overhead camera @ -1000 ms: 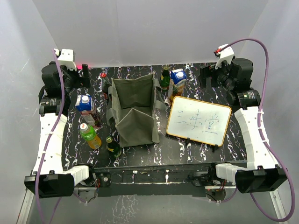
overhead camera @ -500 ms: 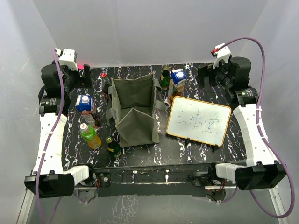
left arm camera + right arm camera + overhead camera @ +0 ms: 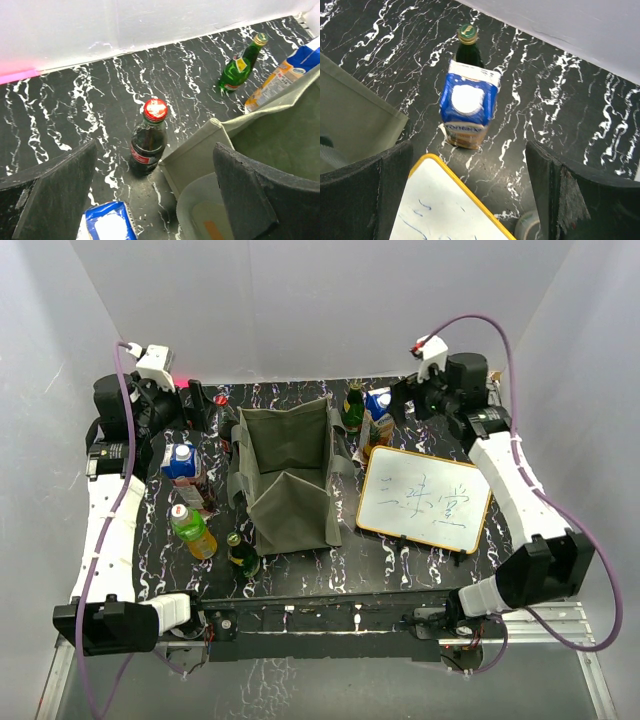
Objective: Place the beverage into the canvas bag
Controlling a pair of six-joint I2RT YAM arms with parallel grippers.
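Right gripper (image 3: 470,185) hangs spread wide and empty, lined up over the blue-and-orange drink carton (image 3: 466,112) beside the olive-grey canvas bag (image 3: 285,475) mid-table, likely to grab it. Left gripper (image 3: 150,195), also spread and empty, frames the dark red-capped cola bottle (image 3: 148,145) at the bag's far left corner. Versus a second ago: right gripper swung inward from the far right corner, left nudged inward; bag and drinks unmoved.

Yellow-framed whiteboard (image 3: 427,500) with blue writing, black white-veined table (image 3: 340,565)
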